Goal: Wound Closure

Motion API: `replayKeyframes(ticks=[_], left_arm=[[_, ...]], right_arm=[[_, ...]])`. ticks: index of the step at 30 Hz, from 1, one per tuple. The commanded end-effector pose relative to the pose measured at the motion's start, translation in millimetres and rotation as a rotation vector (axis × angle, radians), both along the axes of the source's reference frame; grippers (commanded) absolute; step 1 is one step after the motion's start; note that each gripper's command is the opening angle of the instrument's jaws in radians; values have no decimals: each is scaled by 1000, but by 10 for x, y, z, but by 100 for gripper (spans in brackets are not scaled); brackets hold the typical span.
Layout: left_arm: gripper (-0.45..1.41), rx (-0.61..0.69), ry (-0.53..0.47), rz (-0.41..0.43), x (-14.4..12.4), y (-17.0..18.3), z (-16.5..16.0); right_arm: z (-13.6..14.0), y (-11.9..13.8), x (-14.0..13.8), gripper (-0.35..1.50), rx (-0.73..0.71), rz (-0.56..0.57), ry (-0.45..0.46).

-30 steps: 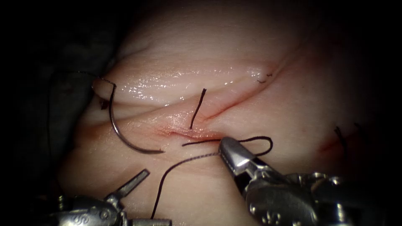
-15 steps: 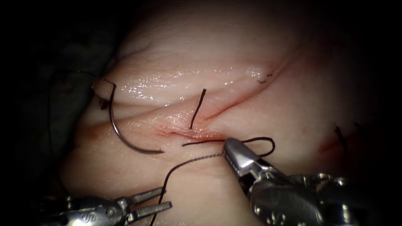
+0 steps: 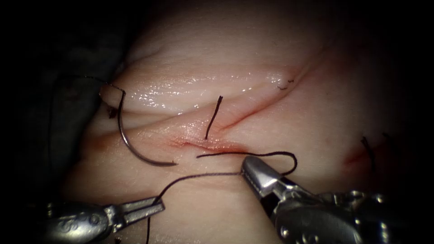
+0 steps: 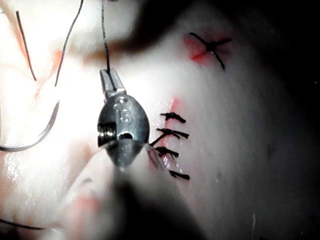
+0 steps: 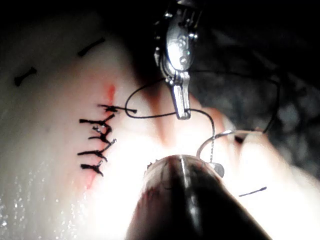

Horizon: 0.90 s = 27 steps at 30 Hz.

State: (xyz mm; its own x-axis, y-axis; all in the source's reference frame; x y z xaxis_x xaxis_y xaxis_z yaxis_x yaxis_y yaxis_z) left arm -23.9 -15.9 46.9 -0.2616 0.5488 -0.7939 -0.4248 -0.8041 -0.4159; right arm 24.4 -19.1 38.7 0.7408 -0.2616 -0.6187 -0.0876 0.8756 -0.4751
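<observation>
The curved needle point(image 3: 131, 147) lies free on the tissue point(image 3: 190, 63), left of the cut point(image 3: 212, 145), and no tool holds it. At the lower left, my left tool point(image 3: 157, 205) is shut on the dark thread point(image 3: 199, 175), which runs in a slack curve from its jaws to the tip of my right tool point(image 3: 246, 166) just below the cut. Behind the right tool the thread makes a loop point(image 3: 293, 160), ending in a free tail point(image 3: 199, 156). A short thread end point(image 3: 213, 116) stands up from the cut. In the left wrist view the left tool point(image 4: 111, 81) pinches the thread point(image 4: 105, 35).
A row of several finished dark stitches point(image 4: 170, 145) closes another cut, with a crossed stitch point(image 4: 212, 47) beyond it. More stitch ends point(image 3: 368, 149) sit at the tissue's right, and small ones point(image 3: 285, 85) at the far end of the cut. Dark cloth point(image 3: 54, 117) borders the tissue's left edge.
The left tool's jaws closed on the thread and drew it left and slightly up, so the strand now has less slack but still curves. The right tool shifted slightly down and to the right.
</observation>
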Motion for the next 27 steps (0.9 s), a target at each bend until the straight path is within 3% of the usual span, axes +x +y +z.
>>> replayKeyframes(ticks=[1, 4, 12, 15, 16, 18, 19, 21, 23, 24, 27], left_arm=[[-45, -8, 1, -12, -1, -3, 2], [-45, -37, 2, -39, 10, 4, -7], [-45, -94, 54, -43, 34, 3, -10], [-45, -139, 87, -35, 40, -1, -10], [-45, -139, 87, -35, 40, -1, -10], [-45, -155, 112, -26, 42, -2, -10], [-45, -168, 132, -21, 42, -2, -10], [-45, -185, 148, -11, 43, 0, -9], [-45, -189, 150, -8, 42, 0, -9], [-45, -198, 156, -4, 42, 1, -9], [-45, -195, 158, -5, 41, 3, -10]], right_arm=[[5, -5, 2, 125, 57, 42, 25], [1, -11, -5, 145, 146, 60, 80], [-22, -10, -42, 146, 263, 41, 201], [-34, 9, -70, 83, 299, -12, 256], [-34, 9, -70, 83, 299, -12, 256], [-39, 23, -79, -23, 318, -35, 281], [-40, 31, -82, -35, 327, -44, 291], [-36, 59, -79, -35, 351, -59, 319], [-33, 67, -76, -35, 355, -59, 325], [-21, 83, -62, -35, 359, -54, 335], [-5, 94, -42, -35, 386, -79, 326]])
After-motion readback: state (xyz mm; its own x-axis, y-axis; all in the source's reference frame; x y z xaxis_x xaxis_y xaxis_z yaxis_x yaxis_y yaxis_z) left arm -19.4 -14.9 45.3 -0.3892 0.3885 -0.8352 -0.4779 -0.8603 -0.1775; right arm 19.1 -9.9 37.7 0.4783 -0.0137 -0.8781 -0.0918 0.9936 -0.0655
